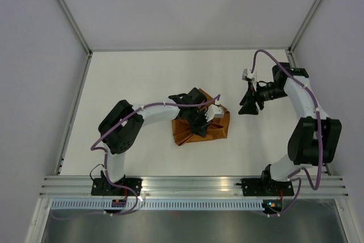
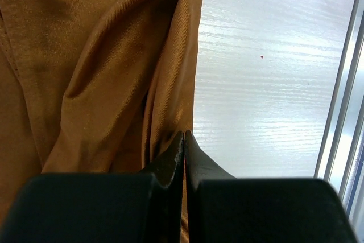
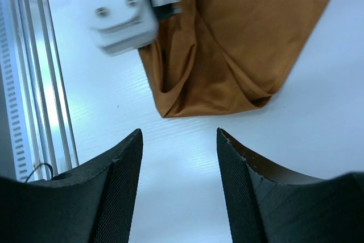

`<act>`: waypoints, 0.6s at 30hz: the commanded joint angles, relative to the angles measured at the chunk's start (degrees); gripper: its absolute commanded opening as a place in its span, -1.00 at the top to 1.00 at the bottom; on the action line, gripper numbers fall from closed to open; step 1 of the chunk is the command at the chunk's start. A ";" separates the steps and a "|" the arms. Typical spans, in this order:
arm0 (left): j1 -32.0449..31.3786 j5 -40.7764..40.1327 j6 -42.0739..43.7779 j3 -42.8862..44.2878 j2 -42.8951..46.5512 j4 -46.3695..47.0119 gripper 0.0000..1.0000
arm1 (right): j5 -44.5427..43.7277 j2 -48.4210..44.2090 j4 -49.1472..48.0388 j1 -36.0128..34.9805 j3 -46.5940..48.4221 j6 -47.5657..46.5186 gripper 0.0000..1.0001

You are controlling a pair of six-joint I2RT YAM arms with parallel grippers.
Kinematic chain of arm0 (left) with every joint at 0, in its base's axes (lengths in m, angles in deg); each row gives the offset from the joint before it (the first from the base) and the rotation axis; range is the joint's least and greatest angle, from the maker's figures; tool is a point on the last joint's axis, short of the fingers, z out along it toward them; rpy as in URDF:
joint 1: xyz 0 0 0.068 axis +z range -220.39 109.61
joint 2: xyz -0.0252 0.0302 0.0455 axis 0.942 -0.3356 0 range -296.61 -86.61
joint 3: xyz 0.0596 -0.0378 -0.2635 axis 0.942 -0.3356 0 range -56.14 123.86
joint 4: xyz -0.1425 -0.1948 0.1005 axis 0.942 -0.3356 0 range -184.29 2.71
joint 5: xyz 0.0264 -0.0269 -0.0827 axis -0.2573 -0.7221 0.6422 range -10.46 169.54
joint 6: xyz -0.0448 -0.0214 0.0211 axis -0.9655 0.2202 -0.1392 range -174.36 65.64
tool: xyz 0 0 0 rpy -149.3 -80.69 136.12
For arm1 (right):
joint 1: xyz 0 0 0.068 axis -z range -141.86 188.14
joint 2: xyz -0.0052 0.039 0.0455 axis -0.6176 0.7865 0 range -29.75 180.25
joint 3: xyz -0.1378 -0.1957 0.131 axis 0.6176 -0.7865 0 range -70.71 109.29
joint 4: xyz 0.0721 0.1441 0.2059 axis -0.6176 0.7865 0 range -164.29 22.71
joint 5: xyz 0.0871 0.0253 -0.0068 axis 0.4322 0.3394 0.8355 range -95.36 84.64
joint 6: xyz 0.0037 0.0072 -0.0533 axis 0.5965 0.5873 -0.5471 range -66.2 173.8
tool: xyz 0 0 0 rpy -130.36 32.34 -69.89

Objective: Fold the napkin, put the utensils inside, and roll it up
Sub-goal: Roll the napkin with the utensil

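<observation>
Because the napkin (image 2: 85, 83) must be folded, the left hand (image 2: 183, 140) pinches, it seems, its crumpled edge; the right hand (image 3: 179, 135) hovers spread nearby.

The left arm (image 1: 156, 112) reaches toward the centre with jaws pressed together, the right arm (image 1: 304, 99) bends inward, jaws parted.

You'll find no legible text, label, brand or number anywhere, whether on the napkin (image 1: 220, 129) or the table (image 1: 142, 78).
</observation>
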 commanded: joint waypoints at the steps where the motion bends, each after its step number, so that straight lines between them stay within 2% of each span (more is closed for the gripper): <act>1: 0.57 3.08 -2.14 1.70 -1.78 -0.48 0.95 | 1.03 -9.12 1.71 -2.02 -5.98 -15.18 -0.22; 4: 1.44 4.31 -2.67 1.96 -2.66 -0.04 0.95 | -1.70 -16.15 -5.47 -5.45 -13.09 -11.96 -0.23; 5: 1.71 5.01 -3.02 1.96 -2.75 0.05 0.95 | -4.05 -19.83 -8.28 -8.76 -17.20 -10.47 -0.23; 6: 1.97 5.28 -3.19 1.96 -3.01 0.40 0.95 | -5.30 -21.86 -15.10 -10.27 -19.51 -6.19 -0.23; 10: 3.38 6.68 -4.25 1.26 -2.75 1.63 0.95 | -13.20 -31.27 -30.44 -20.36 -31.71 2.18 -0.29; 13: 3.99 7.48 -4.78 1.08 -2.40 2.34 0.95 | -16.63 -29.98 -33.35 -24.16 -33.41 4.13 -0.28; 18: 4.52 8.01 -6.01 1.43 -2.31 4.09 0.95 | -25.33 -28.39 -45.12 -33.48 -38.59 8.08 -0.27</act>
